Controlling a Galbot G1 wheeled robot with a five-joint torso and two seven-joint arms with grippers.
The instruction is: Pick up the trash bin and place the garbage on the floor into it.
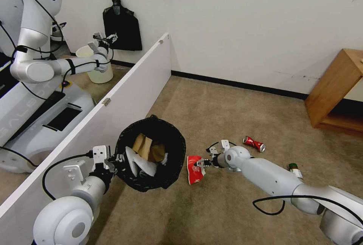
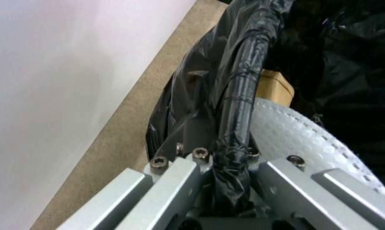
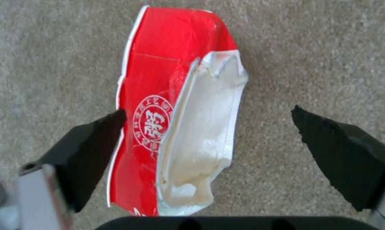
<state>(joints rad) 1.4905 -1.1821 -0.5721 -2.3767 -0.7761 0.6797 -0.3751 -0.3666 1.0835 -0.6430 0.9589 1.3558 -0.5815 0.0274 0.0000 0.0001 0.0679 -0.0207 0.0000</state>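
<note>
over the carpet [image 1: 227, 116], the bin [image 1: 172, 143] holds cardboard [image 1: 143, 144], slipper [image 1: 140, 165].

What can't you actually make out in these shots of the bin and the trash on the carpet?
- Trash bin: its body, head view, wrapped by the black bag.
- Slipper: left wrist view, far end cut off by the edge.
- Bottle: head view, mostly behind the right arm.
- Red carton: near end, right wrist view, hidden by the end effector housing.

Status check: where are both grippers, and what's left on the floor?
Left gripper shut on trash bin rim. Right gripper open, straddling red carton. Crushed can and bottle on carpet. Nothing blocking.
</note>
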